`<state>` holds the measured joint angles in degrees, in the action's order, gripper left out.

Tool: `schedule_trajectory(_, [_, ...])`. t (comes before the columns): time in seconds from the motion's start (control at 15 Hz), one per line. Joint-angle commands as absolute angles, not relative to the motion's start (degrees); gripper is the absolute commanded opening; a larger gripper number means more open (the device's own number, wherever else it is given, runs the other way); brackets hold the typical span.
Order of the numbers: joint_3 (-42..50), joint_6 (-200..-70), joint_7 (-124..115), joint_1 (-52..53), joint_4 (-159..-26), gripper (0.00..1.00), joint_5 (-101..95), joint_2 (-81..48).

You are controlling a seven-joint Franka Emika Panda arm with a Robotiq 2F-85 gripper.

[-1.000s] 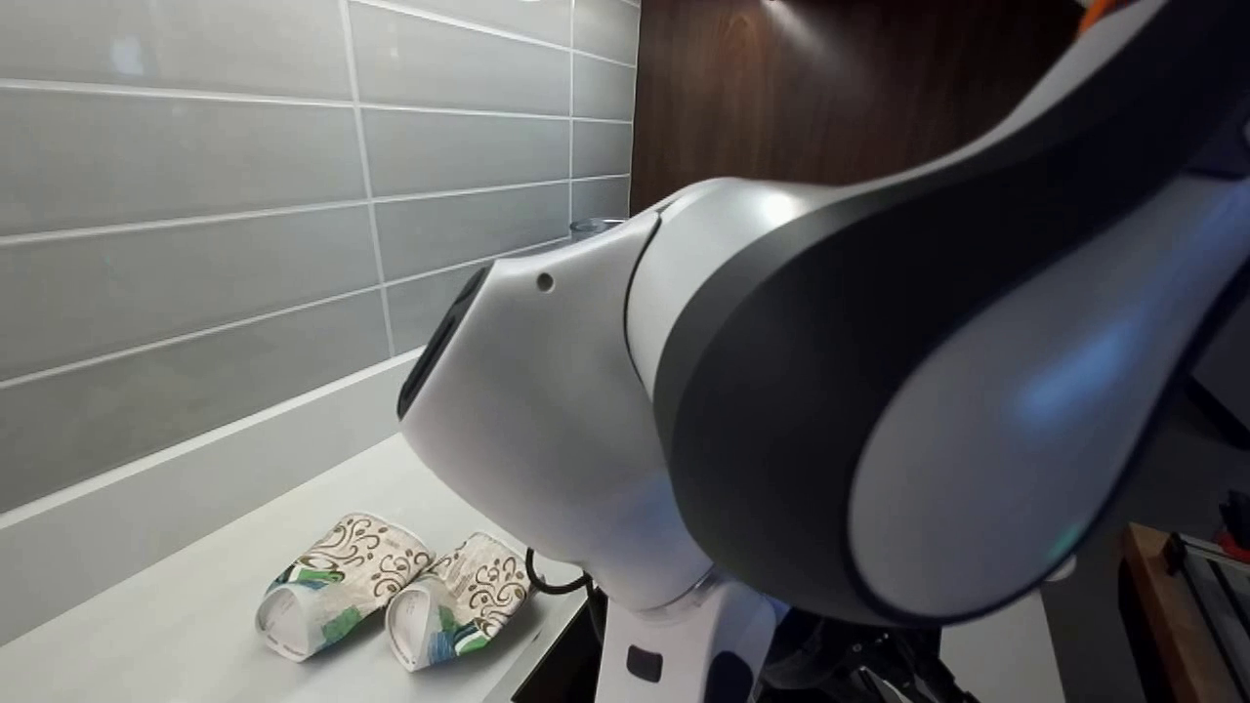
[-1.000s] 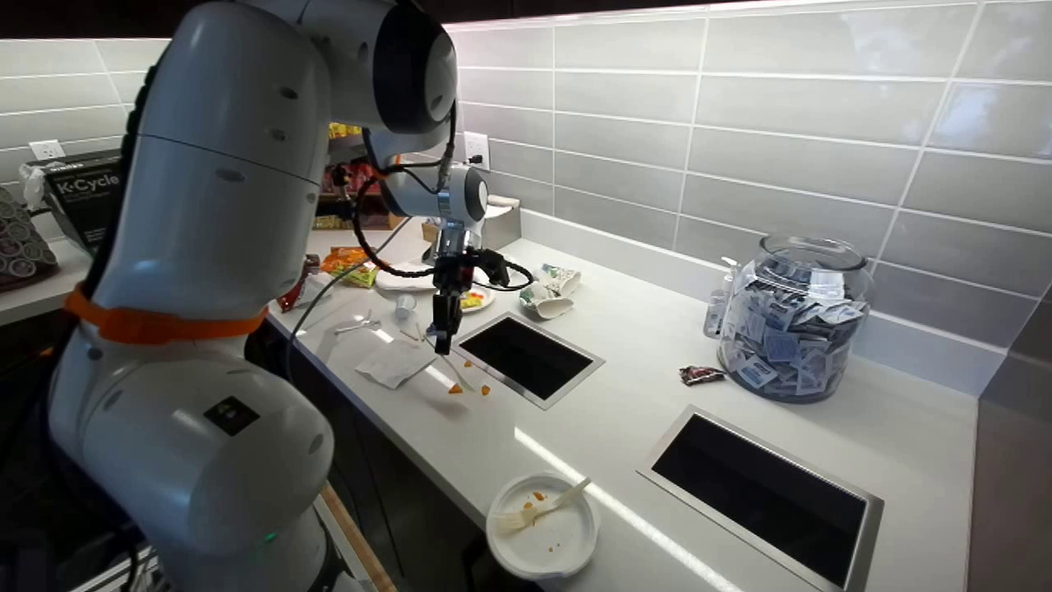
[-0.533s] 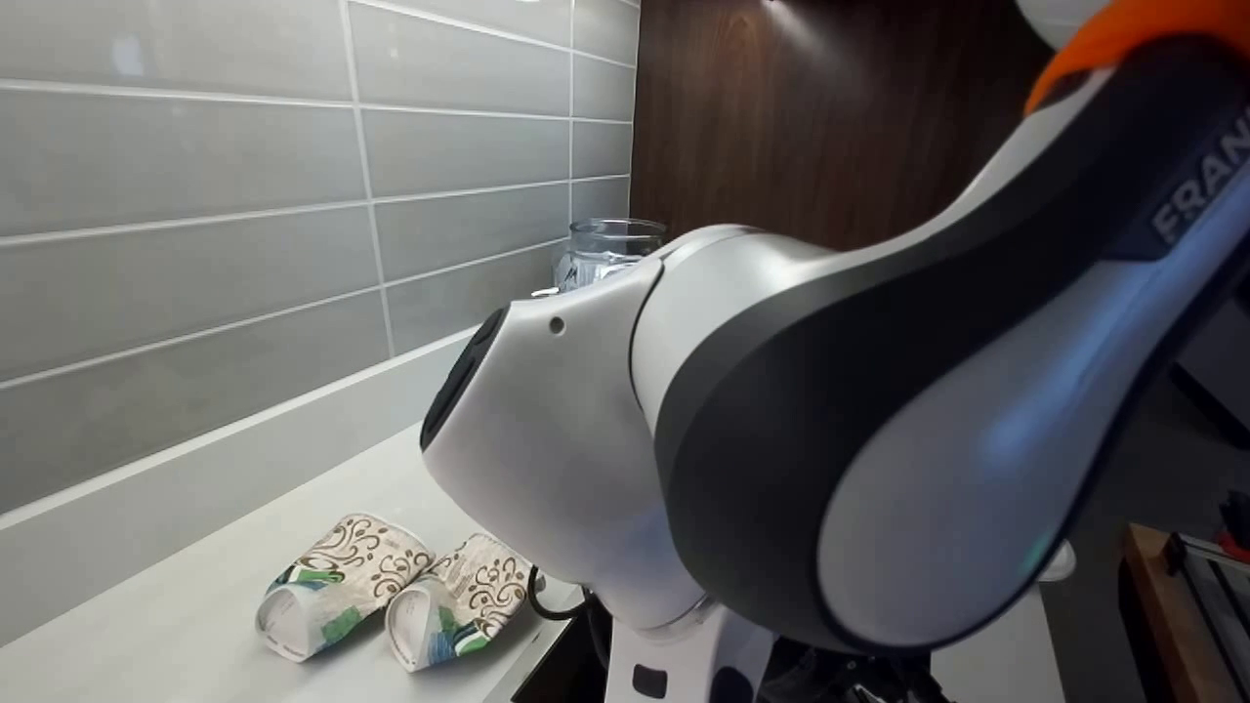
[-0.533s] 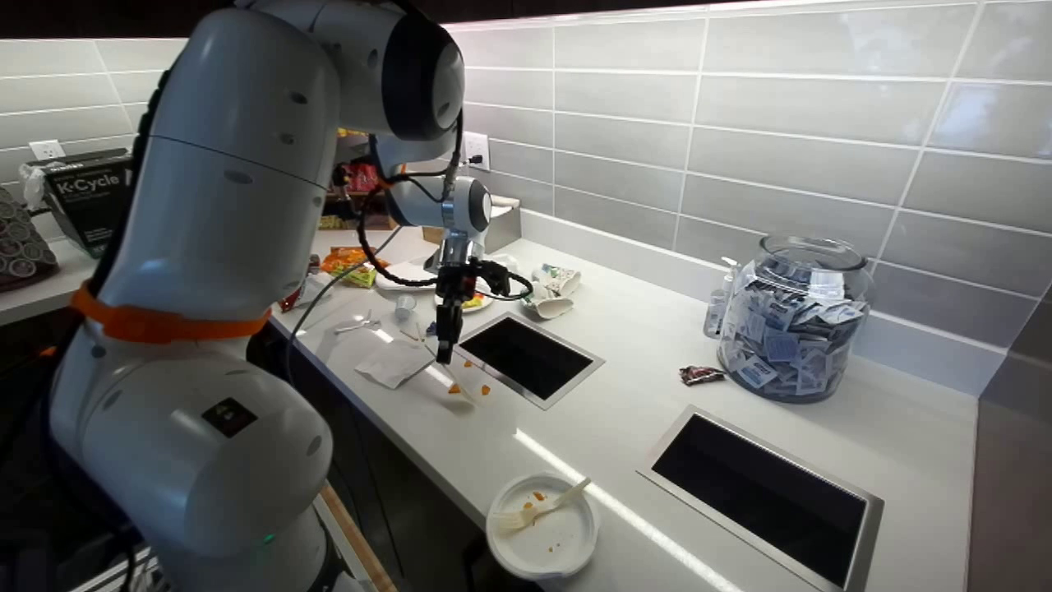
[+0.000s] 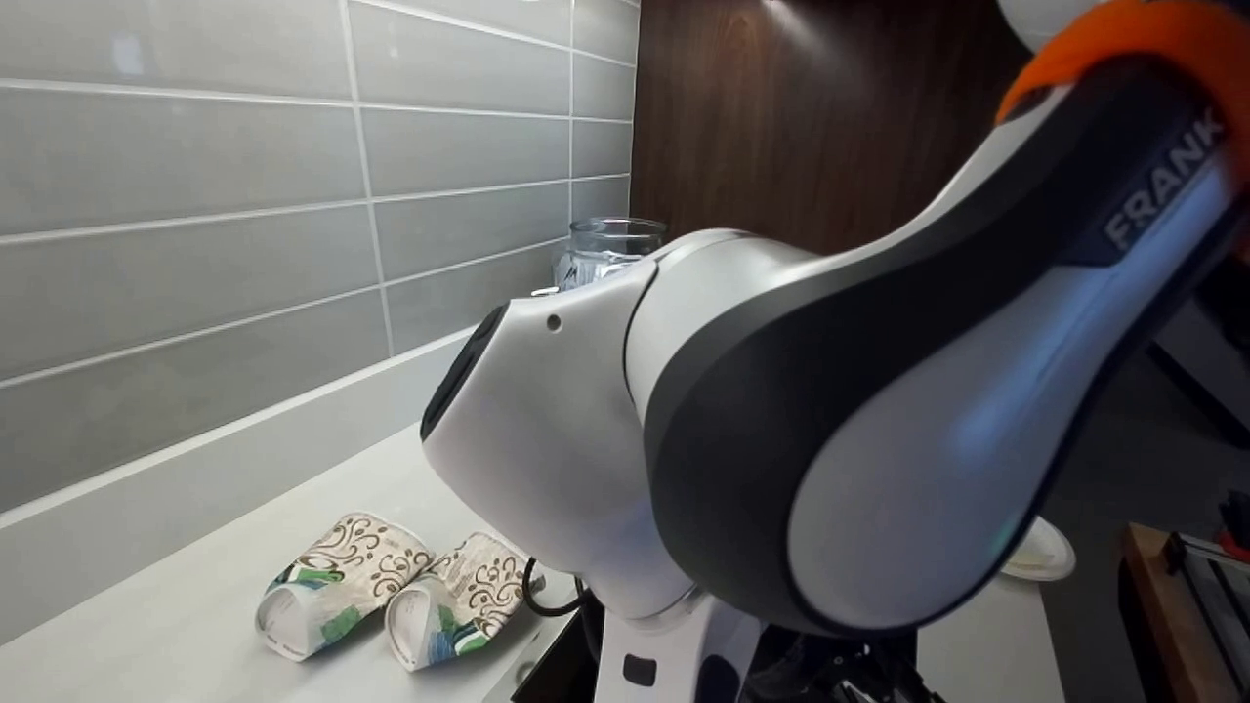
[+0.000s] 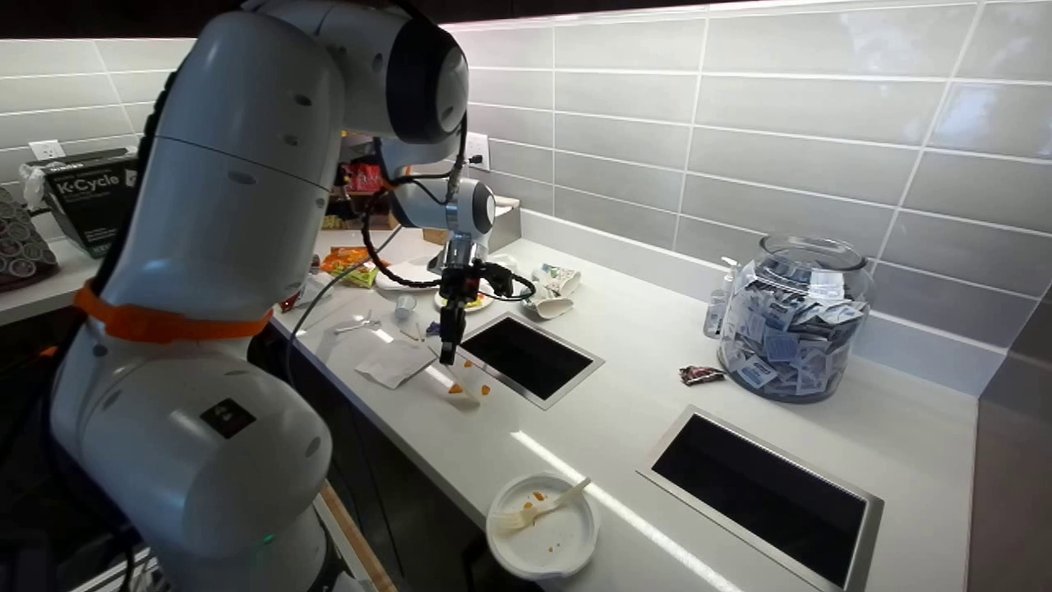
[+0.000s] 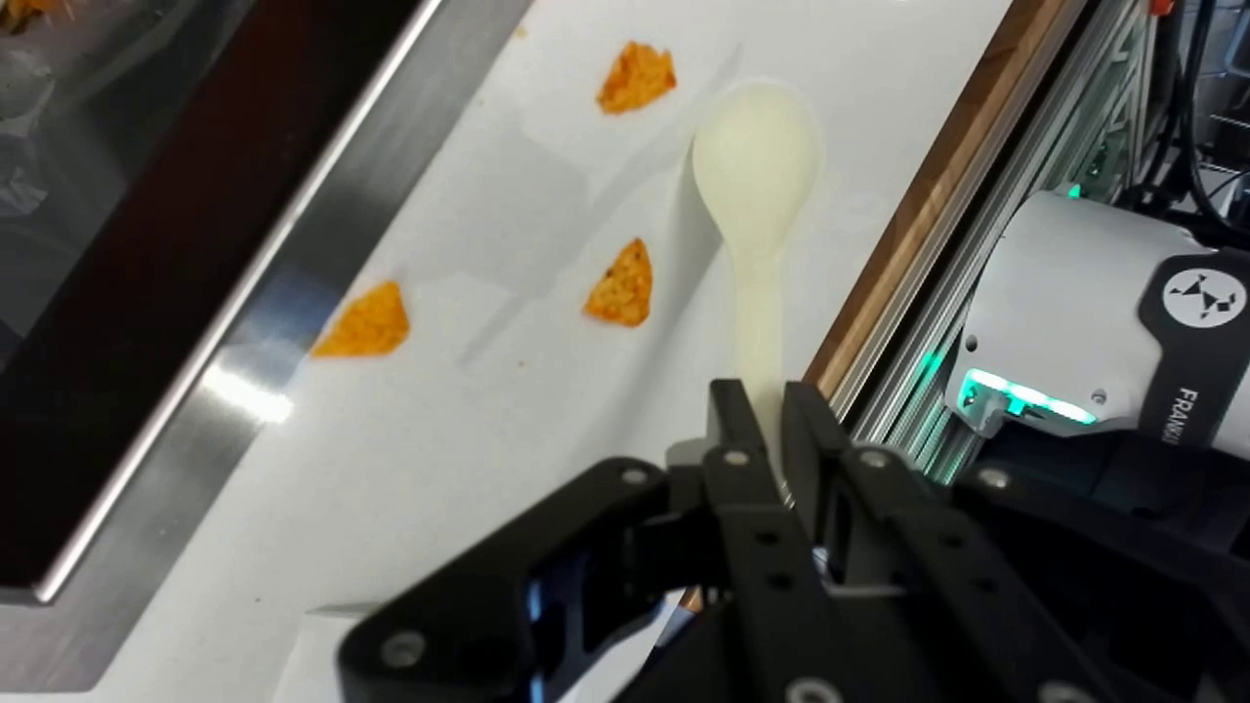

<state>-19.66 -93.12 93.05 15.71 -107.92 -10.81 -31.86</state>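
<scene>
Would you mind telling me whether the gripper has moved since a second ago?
Yes: in an exterior view, the gripper now sits slightly lower and farther right in the picture, judged against the nearby steel-framed opening.

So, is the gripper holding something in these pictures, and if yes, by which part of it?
The gripper holds a pale spoon by its handle, with the bowl outside the grip.

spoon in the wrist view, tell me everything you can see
The spoon is cream-coloured and looks plastic, with an oval bowl and narrow, straight handle. The jaws grip the handle, hiding its end; the bowl points away from them. An offset shadow suggests the spoon hangs above the white counter, near orange chip pieces.
</scene>
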Motion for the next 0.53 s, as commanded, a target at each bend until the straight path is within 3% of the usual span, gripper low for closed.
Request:
schedule_trajectory(0.0, [-19.72, -95.01, 94.91, 15.22, -107.08, 0.03, -10.06, -32.82])
schedule_trajectory(0.47, [-19.53, -96.84, 95.72, 15.11, -105.2, 0.03, -10.09, -33.43])
